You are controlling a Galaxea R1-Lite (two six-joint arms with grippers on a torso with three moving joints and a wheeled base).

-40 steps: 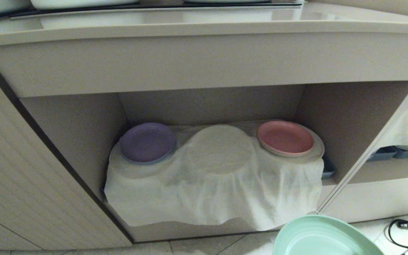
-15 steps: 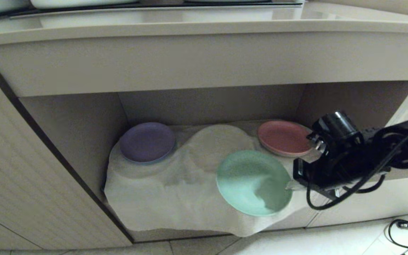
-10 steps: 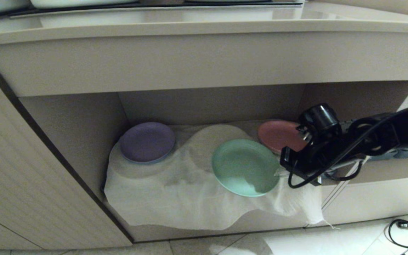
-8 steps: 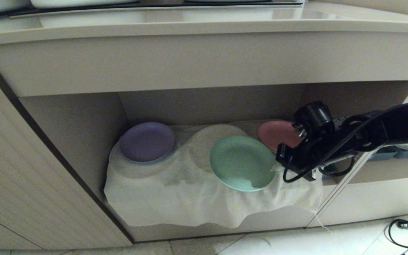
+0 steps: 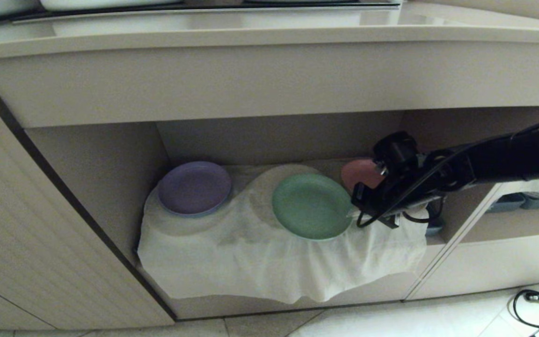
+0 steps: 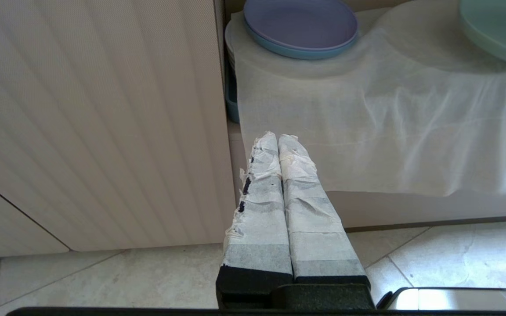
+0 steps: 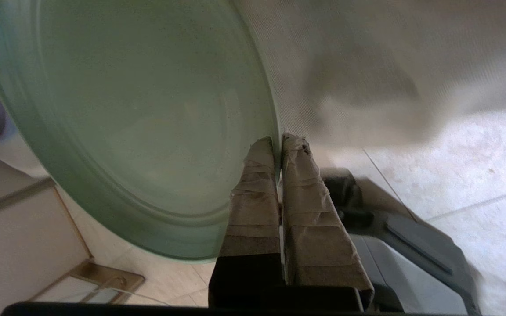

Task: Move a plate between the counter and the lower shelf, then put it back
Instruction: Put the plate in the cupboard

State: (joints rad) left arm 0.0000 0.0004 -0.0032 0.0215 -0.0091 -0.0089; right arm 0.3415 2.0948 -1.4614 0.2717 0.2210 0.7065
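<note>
Where the wide beige open shelf [image 5: 110,159] sits under the long cream tabletop [image 5: 269,35], a thin white cloth [image 5: 260,262] hangs over its front. The left gripper [image 6: 278,139] hangs low near the floor by the ribbed cupboard door [image 6: 95,118], its taped fingers pressed together on nothing. On the cloth at the left lies a round purple plate [image 5: 194,188]. In the middle is the round mint-green plate [image 5: 311,206], just above the cloth. The right gripper [image 7: 278,141] pinches its rim from the right side. Behind that black arm peeks a round pink plate [image 5: 360,172].
</note>
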